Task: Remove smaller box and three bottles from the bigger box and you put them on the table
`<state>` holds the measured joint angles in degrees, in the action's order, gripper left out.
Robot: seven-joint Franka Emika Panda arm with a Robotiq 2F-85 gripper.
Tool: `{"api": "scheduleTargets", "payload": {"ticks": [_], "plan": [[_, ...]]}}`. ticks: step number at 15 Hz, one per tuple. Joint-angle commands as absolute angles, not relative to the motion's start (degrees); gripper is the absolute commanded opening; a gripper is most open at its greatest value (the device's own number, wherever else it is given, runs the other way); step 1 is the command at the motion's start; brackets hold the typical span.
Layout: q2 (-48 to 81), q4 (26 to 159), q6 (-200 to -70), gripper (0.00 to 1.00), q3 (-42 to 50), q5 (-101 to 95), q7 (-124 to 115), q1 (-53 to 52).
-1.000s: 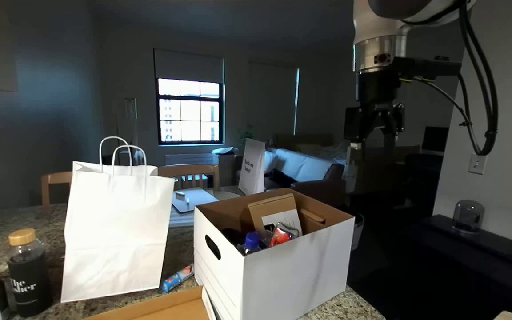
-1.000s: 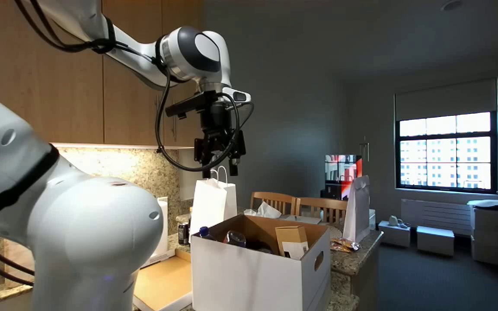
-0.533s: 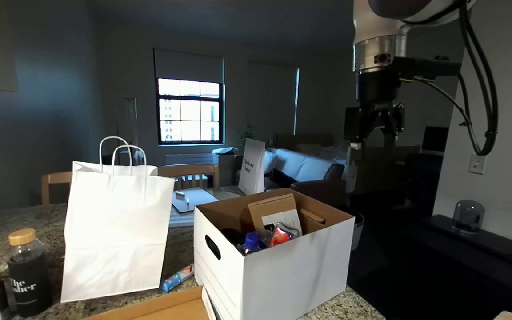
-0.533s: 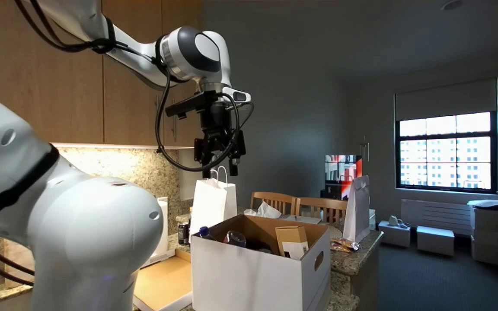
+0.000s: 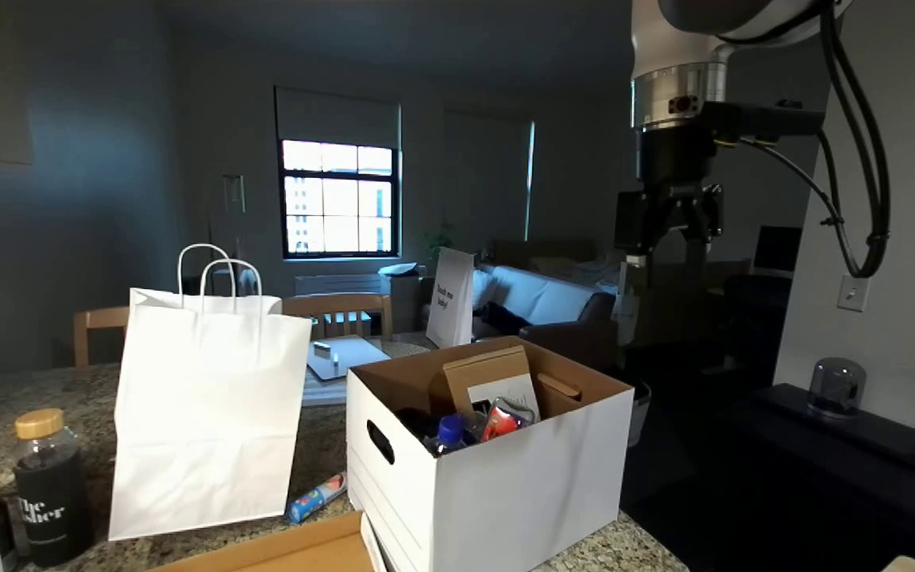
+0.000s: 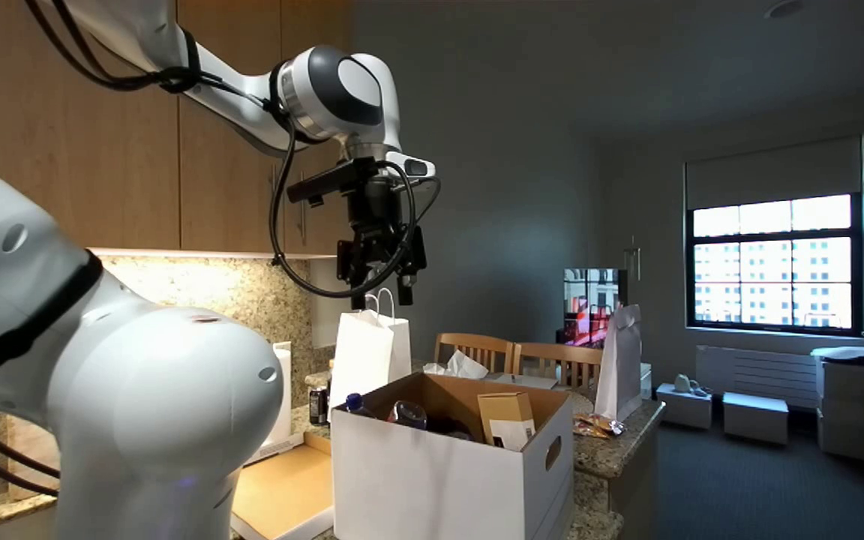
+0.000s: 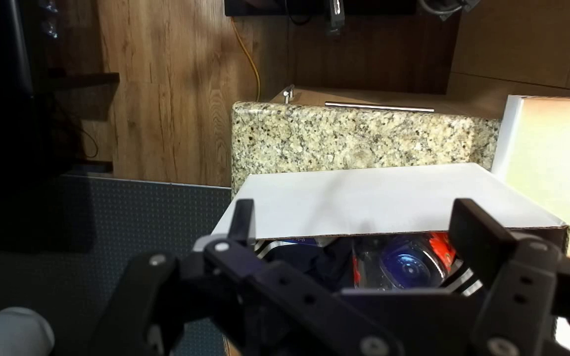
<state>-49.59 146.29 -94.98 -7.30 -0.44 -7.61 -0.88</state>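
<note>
The bigger box [image 5: 533, 492] is a white carton with brown inside, open at the top, in both exterior views [image 6: 432, 480]. Inside, the smaller box [image 5: 489, 377] is brown with a white label and leans tilted; it also shows in an exterior view [image 6: 507, 418]. A blue-capped bottle [image 5: 451, 430] and a red-labelled clear bottle [image 5: 507, 419] lie near the rim. The wrist view shows a clear bottle's bottom [image 7: 410, 267]. A third bottle is not clearly visible. My gripper [image 7: 354, 212] [image 6: 382, 298] is open and empty, high above the bigger box. No tan tabletop is clearly in view.
The bigger box stands on a speckled granite counter [image 7: 354, 138], near its edge. A shallow tan tray with white rim [image 6: 289, 480] lies beside it. A white paper bag [image 5: 211, 421], a blue tube [image 5: 316, 498] and a dark jar [image 5: 52, 492] stand or lie nearby.
The arm, gripper, bigger box and its contents have not visibly moved. Only the picture on the screen in the background differs.
</note>
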Motion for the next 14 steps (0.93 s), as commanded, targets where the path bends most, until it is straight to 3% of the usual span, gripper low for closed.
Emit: {"api": "scheduleTargets", "payload": {"ticks": [1, 7, 14], "plan": [[-49.49, 146.16, -94.86, 1.00, -6.99, -0.68, -7.89, -1.33], [-47.31, 144.84, -95.75, 1.00, -6.11, -0.67, -6.85, -1.14], [-37.81, 139.90, -106.55, 1.00, -3.37, -0.21, -7.94, 0.49]]}}
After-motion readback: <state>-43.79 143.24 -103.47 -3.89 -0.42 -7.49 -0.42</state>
